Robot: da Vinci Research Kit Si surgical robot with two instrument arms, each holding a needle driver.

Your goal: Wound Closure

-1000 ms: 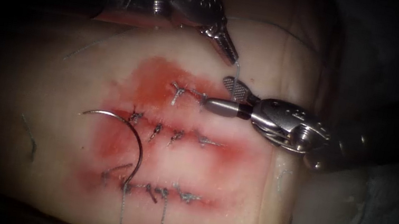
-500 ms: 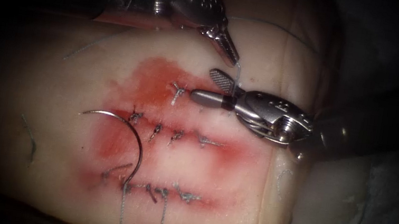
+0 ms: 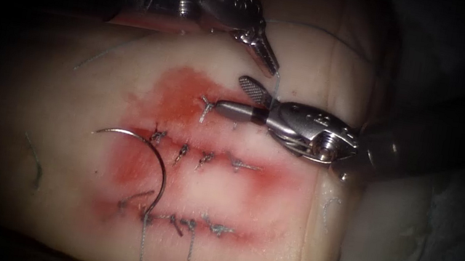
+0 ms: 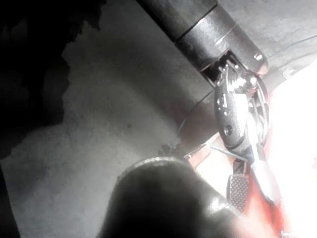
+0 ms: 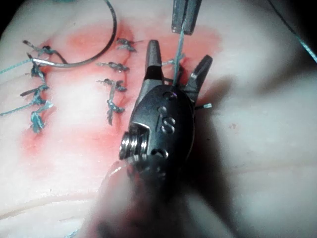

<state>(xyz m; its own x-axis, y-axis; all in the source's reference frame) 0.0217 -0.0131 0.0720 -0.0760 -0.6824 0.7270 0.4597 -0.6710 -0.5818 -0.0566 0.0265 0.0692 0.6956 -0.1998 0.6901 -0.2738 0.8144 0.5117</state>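
Note:
The left tool (image 3: 271,65) comes in from the top with its jaws shut on a strand of thread (image 3: 277,84) that rises from the upper stitched cut (image 3: 211,106). The right tool (image 3: 229,92) stands open over that cut, one jaw on each side of the strand. In the right wrist view the open right tool (image 5: 179,53) straddles the thread (image 5: 178,47) hanging from the left tool (image 5: 184,17). The curved needle (image 3: 161,169) lies loose on the tissue (image 3: 59,122) at the left ends of the middle and lower cuts, held by neither tool. Its trailing thread (image 3: 141,253) runs toward the near edge.
Three stitched cuts cross the tissue, with knots along the middle row (image 3: 203,158) and the lower row (image 3: 192,225). Red fluid (image 3: 139,169) stains the skin around them. Cut ends of thread (image 3: 37,165) lie on the left. The tissue's right edge (image 3: 317,225) drops to cloth.
The right tool has moved left with its jaws open, sliding over the upper cut around the strand. The left tool and the needle have stayed in place.

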